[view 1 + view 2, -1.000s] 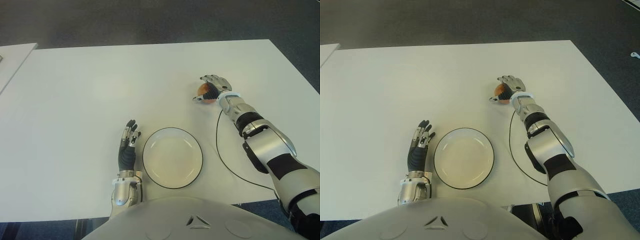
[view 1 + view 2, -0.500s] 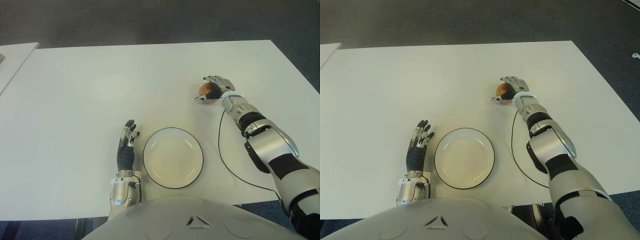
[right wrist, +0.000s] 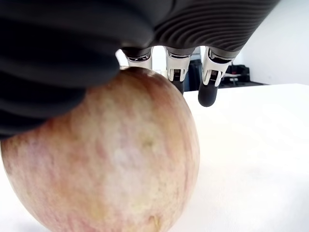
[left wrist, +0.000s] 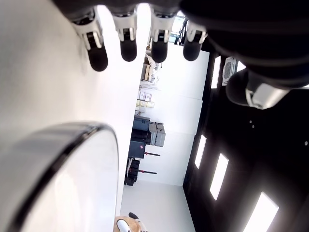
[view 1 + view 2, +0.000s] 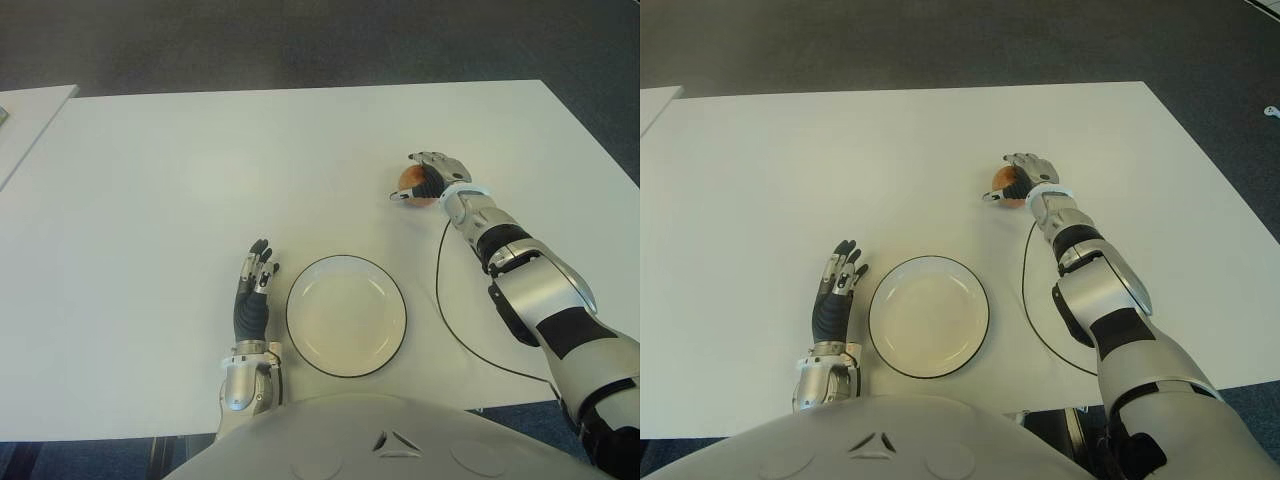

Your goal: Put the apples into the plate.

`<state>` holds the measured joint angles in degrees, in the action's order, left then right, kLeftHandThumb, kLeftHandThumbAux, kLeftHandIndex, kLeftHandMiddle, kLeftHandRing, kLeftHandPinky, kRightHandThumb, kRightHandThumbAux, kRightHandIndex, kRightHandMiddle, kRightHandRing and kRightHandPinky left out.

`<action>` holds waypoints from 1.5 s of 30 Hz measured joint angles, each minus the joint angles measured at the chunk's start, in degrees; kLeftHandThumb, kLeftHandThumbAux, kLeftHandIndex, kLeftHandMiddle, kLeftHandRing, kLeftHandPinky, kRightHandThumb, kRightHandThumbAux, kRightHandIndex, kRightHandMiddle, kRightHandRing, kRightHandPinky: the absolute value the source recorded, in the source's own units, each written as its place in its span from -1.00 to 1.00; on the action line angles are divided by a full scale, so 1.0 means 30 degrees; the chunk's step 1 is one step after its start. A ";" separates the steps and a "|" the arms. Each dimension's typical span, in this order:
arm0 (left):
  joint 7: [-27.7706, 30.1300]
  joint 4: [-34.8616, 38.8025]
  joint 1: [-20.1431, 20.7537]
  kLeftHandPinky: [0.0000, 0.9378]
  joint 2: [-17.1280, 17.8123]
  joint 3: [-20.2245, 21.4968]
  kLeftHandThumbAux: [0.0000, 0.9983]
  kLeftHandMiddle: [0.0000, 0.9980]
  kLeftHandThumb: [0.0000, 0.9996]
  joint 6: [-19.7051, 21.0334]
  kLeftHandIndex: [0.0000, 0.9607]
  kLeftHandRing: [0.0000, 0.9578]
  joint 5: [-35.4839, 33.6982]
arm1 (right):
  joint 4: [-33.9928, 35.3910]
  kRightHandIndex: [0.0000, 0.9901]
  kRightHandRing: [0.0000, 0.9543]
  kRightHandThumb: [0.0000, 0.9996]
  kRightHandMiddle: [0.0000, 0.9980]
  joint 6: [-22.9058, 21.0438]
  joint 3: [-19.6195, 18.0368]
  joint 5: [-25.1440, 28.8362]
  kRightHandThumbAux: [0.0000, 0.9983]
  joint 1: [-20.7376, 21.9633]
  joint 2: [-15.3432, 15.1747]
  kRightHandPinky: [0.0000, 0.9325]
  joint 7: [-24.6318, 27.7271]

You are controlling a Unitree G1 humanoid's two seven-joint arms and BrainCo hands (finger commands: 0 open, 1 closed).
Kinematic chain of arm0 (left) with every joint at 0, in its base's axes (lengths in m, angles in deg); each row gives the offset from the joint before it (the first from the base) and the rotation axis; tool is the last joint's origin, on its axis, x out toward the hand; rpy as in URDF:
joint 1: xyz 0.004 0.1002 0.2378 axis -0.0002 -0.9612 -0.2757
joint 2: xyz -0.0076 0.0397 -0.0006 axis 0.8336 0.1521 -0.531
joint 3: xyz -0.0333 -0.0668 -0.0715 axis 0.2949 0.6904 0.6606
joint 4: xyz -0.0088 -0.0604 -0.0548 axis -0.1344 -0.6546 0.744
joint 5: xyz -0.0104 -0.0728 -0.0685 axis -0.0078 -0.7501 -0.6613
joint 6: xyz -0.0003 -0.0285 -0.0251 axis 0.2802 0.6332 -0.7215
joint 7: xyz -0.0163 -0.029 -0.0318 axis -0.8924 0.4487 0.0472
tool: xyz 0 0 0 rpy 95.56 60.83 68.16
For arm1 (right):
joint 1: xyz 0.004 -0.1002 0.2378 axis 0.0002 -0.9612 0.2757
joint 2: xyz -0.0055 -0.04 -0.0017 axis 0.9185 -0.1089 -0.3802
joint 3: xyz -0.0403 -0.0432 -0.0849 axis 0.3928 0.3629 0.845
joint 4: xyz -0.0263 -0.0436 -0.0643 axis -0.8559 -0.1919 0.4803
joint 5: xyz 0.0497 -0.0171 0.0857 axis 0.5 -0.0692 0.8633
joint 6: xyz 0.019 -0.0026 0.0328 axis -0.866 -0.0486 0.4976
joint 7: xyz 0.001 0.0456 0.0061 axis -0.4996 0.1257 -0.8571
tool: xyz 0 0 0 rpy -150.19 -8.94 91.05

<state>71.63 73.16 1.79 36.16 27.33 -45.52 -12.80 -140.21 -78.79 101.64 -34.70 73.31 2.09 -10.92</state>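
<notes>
The robot's right hand [image 5: 430, 176] is open around an apple [image 5: 409, 179] at the far right of the white table [image 5: 180, 180], well apart from the empty plate [image 5: 346, 315]. The left hand [image 5: 252, 292] lies just left of the plate, fingers extended, holding nothing. No writing is legible.

Just a big white table [image 5: 180, 170], a thin black cable [image 5: 440, 300] looping across it, dark carpet [image 5: 300, 40] behind.
</notes>
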 measured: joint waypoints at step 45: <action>-0.0171 0.0131 -0.0243 -0.84 -0.0004 -0.0118 -0.42 -0.88 -0.80 -0.0226 -0.86 -0.92 0.0817 | 0.0097 -0.11 0.61 0.41 0.57 -0.1848 0.0987 -0.0185 0.44 -0.0224 0.1425 0.70 -0.2290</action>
<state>71.12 73.55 1.06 36.15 26.97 -46.20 -10.35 -139.92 -84.33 104.60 -35.25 72.64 6.37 -17.79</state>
